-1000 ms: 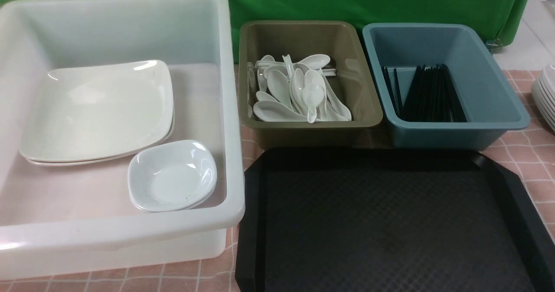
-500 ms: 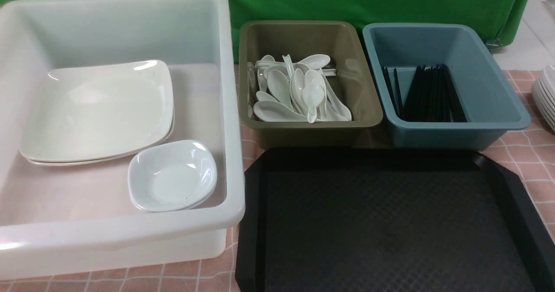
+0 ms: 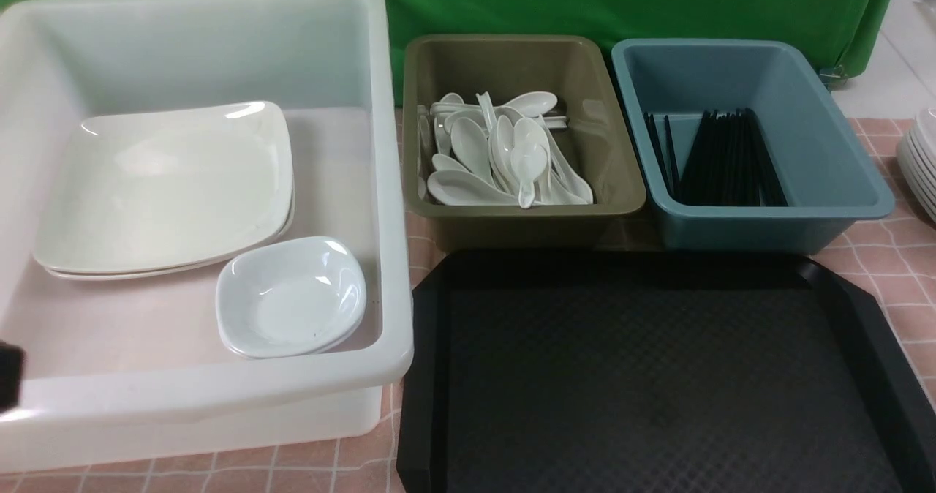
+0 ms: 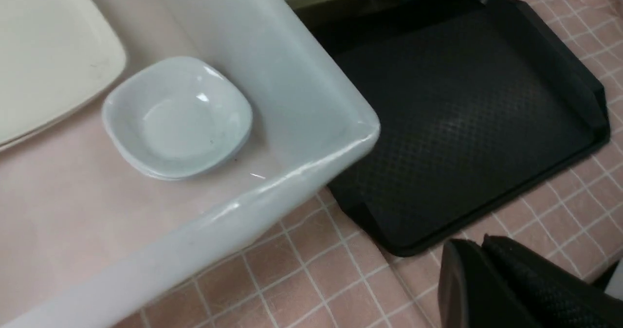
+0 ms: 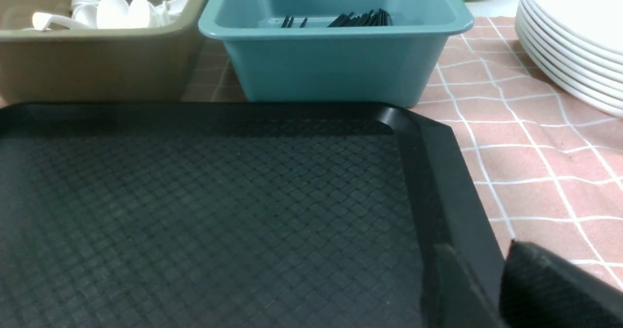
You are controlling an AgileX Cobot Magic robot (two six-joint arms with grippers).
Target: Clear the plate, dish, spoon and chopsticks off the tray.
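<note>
The black tray lies bare at the front right. The plate rests on a like plate inside the white tub. In front of it there, the dish with a dark speck sits on a second small dish. The spoon tops the heap in the brown bin. The chopsticks lie in the blue bin, left of the bundle. My left gripper is shut and empty high above the table at the left. My right gripper is open, its jaws held clear above the table.
A stack of white plates stands on the pink checked cloth at the far right, close to the blue bin. The tub, the brown bin and the blue bin line the tray's left and far sides. A green backdrop hangs behind.
A dark part of my left arm has come into the front view at the left edge, by the tub's front wall. Nothing else has moved.
</note>
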